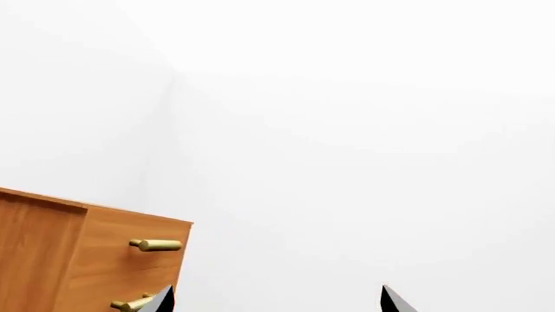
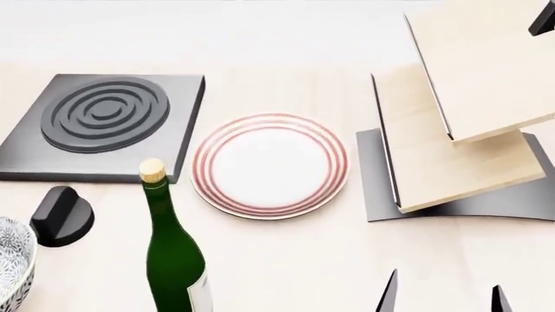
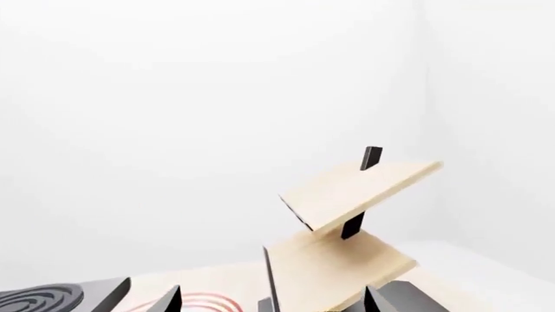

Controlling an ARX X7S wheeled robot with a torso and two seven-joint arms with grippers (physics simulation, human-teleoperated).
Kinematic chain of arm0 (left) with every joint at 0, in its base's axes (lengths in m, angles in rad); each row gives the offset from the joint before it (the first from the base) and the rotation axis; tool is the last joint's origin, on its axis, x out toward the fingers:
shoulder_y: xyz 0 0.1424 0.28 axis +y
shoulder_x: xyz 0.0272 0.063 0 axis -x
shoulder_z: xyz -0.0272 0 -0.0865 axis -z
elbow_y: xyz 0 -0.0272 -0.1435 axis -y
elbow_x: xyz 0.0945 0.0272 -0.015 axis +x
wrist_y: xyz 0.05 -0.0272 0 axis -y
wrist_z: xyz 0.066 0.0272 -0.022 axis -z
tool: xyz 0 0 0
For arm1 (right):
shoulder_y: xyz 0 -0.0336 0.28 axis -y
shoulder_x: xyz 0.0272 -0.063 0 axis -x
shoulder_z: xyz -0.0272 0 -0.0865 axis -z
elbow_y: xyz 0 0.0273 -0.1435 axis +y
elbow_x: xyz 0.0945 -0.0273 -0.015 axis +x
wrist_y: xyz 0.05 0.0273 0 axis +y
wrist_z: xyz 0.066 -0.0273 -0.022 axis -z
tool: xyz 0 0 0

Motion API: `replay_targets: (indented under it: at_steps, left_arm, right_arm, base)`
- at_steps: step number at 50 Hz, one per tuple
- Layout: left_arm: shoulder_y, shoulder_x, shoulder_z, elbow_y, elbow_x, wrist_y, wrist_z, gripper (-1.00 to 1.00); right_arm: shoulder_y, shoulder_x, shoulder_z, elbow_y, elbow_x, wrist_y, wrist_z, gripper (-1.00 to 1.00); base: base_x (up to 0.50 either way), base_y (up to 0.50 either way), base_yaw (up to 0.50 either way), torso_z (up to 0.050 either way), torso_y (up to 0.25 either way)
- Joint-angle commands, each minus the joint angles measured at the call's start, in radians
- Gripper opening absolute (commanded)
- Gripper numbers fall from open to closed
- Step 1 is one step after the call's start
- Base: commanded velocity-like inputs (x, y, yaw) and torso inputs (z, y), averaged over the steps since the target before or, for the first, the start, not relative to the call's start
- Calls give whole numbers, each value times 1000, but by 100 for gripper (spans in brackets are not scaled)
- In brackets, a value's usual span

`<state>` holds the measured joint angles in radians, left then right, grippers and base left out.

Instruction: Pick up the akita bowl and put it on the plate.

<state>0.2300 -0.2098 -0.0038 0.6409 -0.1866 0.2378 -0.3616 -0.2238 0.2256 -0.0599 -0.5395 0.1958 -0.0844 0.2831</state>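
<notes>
The akita bowl peeks in at the head view's lower left edge, white with dense grey-black pattern, mostly cut off. The plate, white with red rings, lies flat in the middle of the table; a sliver of its rings shows in the right wrist view. My right gripper hovers open near the front edge, right of the plate, nothing between its fingertips. The left gripper is open, facing a white wall, and does not appear in the head view.
A green wine bottle stands between bowl and plate. A dark square burner with a black knob is at back left. A tiered wooden shelf on a dark base is at right. A wooden cabinet with brass handles is near the left gripper.
</notes>
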Motion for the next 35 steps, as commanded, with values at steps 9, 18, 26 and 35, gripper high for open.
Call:
replay_targets:
  at_steps: [9, 18, 26, 35]
  left_arm:
    - [-1, -9, 10, -8, 2, 13, -11, 100]
    - [0, -13, 15, -10, 4, 17, -16, 100]
    - [1, -16, 20, -10, 10, 18, -22, 100]
    - [0, -20, 24, -12, 10, 21, -27, 100]
  right_arm:
    - [2, 9, -11, 8, 1, -6, 9, 100]
    - [2, 14, -17, 9, -1, -7, 14, 100]
    - [3, 18, -21, 10, -2, -7, 18, 100]
    - [6, 20, -27, 16, 0, -10, 21, 100]
  base:
    - [266, 0, 0, 0, 0]
    - [270, 0, 0, 0, 0]
    - [271, 0, 0, 0, 0]
    - [270, 0, 0, 0, 0]
